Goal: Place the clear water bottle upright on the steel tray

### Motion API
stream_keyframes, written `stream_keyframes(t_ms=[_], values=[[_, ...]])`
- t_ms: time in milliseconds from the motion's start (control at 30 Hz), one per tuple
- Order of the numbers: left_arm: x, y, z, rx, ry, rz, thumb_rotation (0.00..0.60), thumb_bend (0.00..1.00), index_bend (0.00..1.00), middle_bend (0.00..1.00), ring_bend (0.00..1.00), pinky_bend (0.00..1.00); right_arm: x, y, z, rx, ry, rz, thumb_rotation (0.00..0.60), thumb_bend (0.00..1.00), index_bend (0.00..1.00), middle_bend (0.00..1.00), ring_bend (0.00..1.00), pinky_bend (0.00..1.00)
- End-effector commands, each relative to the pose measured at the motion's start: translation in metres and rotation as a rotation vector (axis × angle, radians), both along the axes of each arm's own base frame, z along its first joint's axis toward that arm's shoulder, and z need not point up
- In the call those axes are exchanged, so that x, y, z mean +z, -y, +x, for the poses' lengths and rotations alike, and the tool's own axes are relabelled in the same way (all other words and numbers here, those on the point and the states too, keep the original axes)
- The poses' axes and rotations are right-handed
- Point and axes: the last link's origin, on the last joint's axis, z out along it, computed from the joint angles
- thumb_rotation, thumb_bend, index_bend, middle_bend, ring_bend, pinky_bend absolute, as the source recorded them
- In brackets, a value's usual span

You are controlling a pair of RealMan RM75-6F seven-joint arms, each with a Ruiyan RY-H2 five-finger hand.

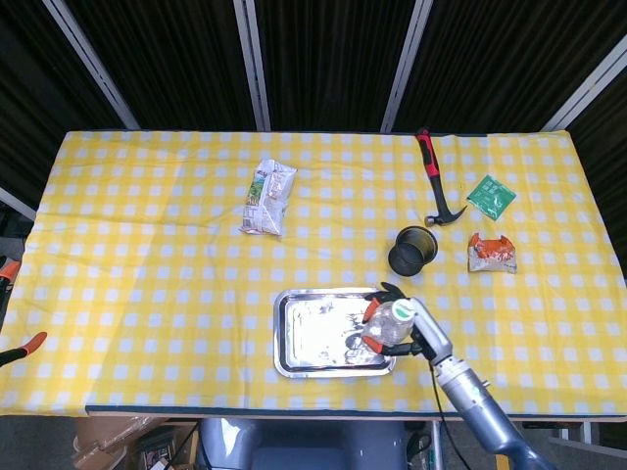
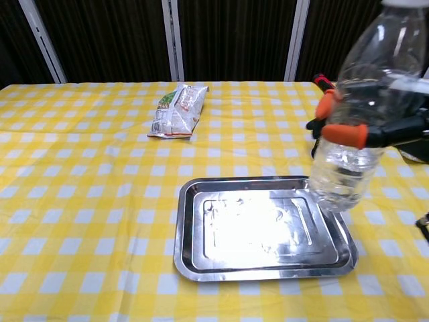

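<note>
Dark curtained panels behind, and a yellow checked surface (image 1: pixel 147 294) fills the head view. The tray (image 1: pixel 313 333) sits low at centre, near the front edge. At its three o'clock edge the right hand (image 1: pixel 397 328) is clamped round the bottle (image 1: pixel 390 323), orange fingertips (image 1: pixel 371 311) wrapped across its body. The bottle is seen nearly end-on here, so it reads as roughly upright, over the tray's right rim. A mesh cup (image 1: pixel 412 250) stands at one o'clock from the tray, a hammer (image 1: pixel 436 181) beyond it, and a snack bag (image 1: pixel 267 196) at eleven o'clock. The left hand (image 1: pixel 15 348) shows only as orange tips at the far nine o'clock edge, well apart; it's open.

Chest view now: the bottle (image 2: pixel 358 114) hangs in the air, long axis close to vertical, top leaning slightly toward one o'clock. The right hand (image 2: pixel 375 131) grips its middle. Its base hovers above the tray's (image 2: pixel 261 268) right end, not touching. I'd say the coming move is a short carry toward nine o'clock, then straight down. The right hand is the one placed to do it.
</note>
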Motion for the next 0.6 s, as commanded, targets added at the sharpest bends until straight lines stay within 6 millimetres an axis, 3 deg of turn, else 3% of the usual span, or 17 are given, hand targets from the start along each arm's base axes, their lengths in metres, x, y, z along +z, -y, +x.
stream_keyframes(t_ms=[33, 167, 267, 600], values=[[0.0, -0.001, -0.001, 0.006, -0.002, -0.004, 0.6, 0.19, 0.05, 0.0, 0.0, 0.0, -0.02, 0.001, 0.029, 0.022, 0.012, 0.037, 0.6, 0.83, 0.81, 0.62, 0.25, 0.0], [0.0, -0.003, -0.002, 0.009, -0.003, -0.007, 0.6, 0.19, 0.05, 0.0, 0.0, 0.0, -0.017, 0.002, 0.023, -0.011, 0.004, 0.017, 0.6, 0.83, 0.81, 0.62, 0.25, 0.0], [-0.002, -0.003, -0.002, 0.01, -0.006, -0.011, 0.6, 0.19, 0.05, 0.0, 0.0, 0.0, -0.004, 0.003, 0.005, -0.057, -0.001, -0.006, 0.6, 0.83, 0.81, 0.62, 0.25, 0.0], [-0.007, -0.003, 0.001, 0.014, -0.02, -0.015, 0.6, 0.19, 0.05, 0.0, 0.0, 0.0, 0.063, -0.008, -0.109, -0.269, -0.055, -0.084, 0.6, 0.83, 0.81, 0.62, 0.25, 0.0]])
